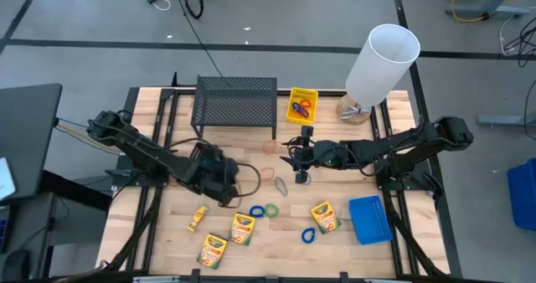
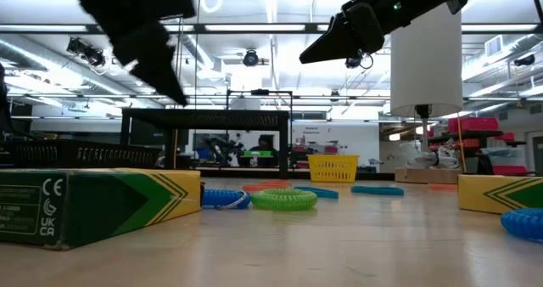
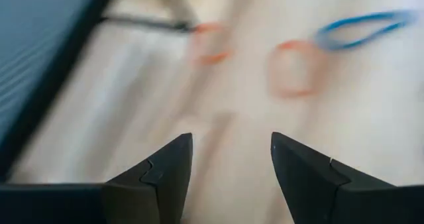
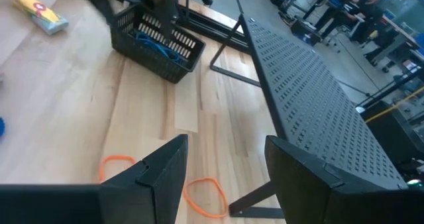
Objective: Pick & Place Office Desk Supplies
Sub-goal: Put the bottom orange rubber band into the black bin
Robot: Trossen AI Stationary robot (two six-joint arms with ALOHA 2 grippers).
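With a few loops already in my yellow bin (image 1: 302,105) and black bin (image 4: 158,43), both my left gripper (image 3: 230,159) and right gripper (image 4: 225,161) hang empty with jaws apart, while crayon boxes (image 1: 241,228) and other loops (image 1: 272,210) lie loose on the table (image 1: 394,249).

We find the scene evenly and brightly lit from ceiling strip lights (image 2: 254,28), with soft shadows only. Motion blur smears the table (image 3: 371,118) beyond the left gripper (image 3: 232,164); the nearest crayon box (image 2: 93,204) in the low view is soft.
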